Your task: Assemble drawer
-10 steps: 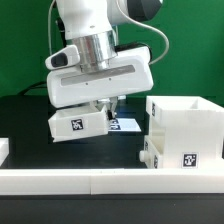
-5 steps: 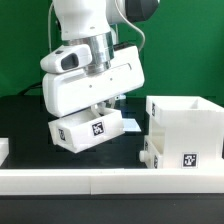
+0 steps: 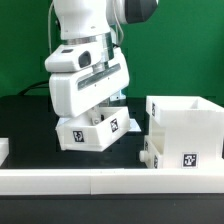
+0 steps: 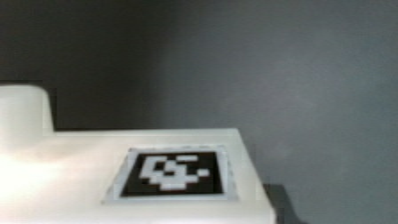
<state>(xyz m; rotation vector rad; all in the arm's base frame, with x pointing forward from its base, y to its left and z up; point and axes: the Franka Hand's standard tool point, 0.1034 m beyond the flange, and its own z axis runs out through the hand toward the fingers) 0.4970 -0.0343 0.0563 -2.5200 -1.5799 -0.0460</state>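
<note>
A dark gap separates the lifted tray [image 3: 92,130] from the casing [image 3: 186,128]; the hand [image 3: 100,112] seems clamped on the tray.

smooth white plastic tray [image 3: 92,131] with a matt printed black-and-white tag [image 4: 175,171], same slightly glossy white plastic on the casing [image 3: 184,128], matt black tabletop [image 3: 30,125], shiny white arm shell [image 3: 90,75]

White tray [image 3: 92,131], tagged on two visible faces, is tilted and off the table surface. Tall open-topped casing [image 3: 185,120] stands upright at the exterior view's right, second tagged tray [image 3: 178,158] seated at its base.
</note>
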